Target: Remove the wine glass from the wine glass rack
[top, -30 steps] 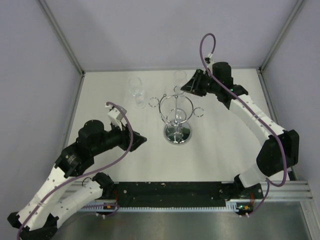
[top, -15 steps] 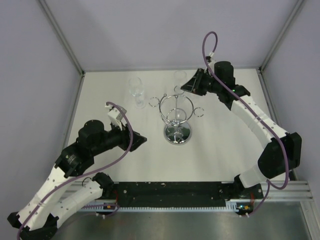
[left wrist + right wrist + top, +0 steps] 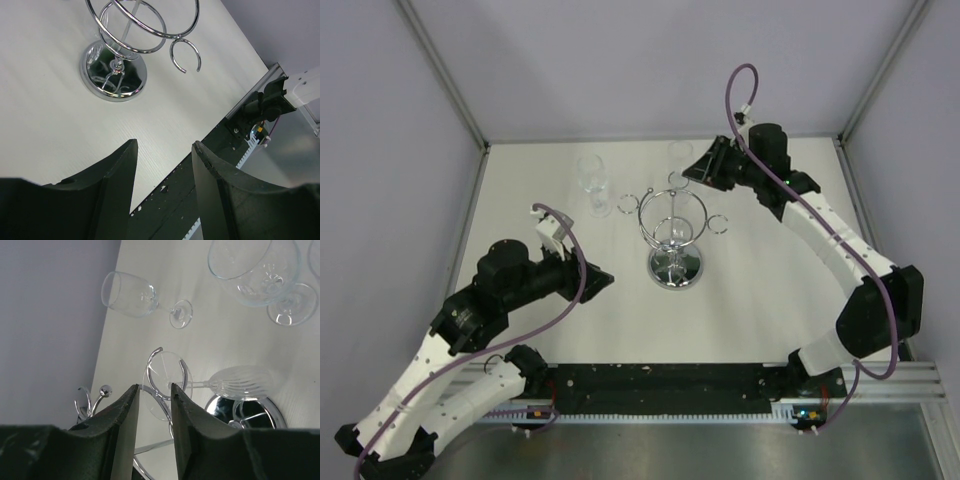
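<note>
One wine glass (image 3: 240, 382) just beyond right end effector (image 3: 153, 387).

We see the wine glass rack (image 3: 673, 268), a shiny chrome wire stand with a round mirrored base, central post, large hoop and small open rings at its arm ends. It stands upright on the surface, well ahead of the left jaws. The clear wine glass (image 3: 240, 382) hangs bowl-down, its foot caught in one ring right at the tips of the right jaws; we cannot tell whether they touch.
</note>
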You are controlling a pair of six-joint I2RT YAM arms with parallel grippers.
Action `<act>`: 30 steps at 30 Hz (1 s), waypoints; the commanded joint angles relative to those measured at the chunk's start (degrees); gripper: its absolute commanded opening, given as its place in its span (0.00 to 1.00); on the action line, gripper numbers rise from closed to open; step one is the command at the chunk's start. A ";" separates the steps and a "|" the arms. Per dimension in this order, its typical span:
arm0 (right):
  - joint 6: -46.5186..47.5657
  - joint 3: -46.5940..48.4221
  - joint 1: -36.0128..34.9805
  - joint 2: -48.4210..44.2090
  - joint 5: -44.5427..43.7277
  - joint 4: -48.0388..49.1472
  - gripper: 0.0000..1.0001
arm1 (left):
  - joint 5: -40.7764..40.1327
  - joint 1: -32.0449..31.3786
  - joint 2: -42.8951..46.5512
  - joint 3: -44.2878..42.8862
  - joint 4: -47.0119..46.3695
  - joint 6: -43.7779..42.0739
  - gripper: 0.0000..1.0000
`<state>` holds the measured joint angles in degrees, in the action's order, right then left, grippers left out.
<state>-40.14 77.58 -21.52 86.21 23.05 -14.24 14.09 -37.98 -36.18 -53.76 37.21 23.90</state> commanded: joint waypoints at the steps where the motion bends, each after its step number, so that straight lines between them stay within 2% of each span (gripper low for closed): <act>1: 2.61 0.11 0.51 -4.30 -5.46 -0.34 0.33 | 0.59 0.10 -0.64 -0.12 -2.93 -0.26 0.53; 9: 4.54 -1.64 0.51 -5.62 -10.13 -1.58 0.35 | 0.68 0.10 -1.08 -0.12 -3.20 -0.35 0.53; 30: 0.24 -4.46 0.51 -2.46 -3.45 3.69 0.39 | 0.33 0.10 -0.38 0.32 -2.85 0.00 0.53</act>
<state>-38.61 73.12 -21.52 83.05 17.30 -14.46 14.09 -37.98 -36.99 -53.76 36.86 23.90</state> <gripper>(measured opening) 0.387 0.532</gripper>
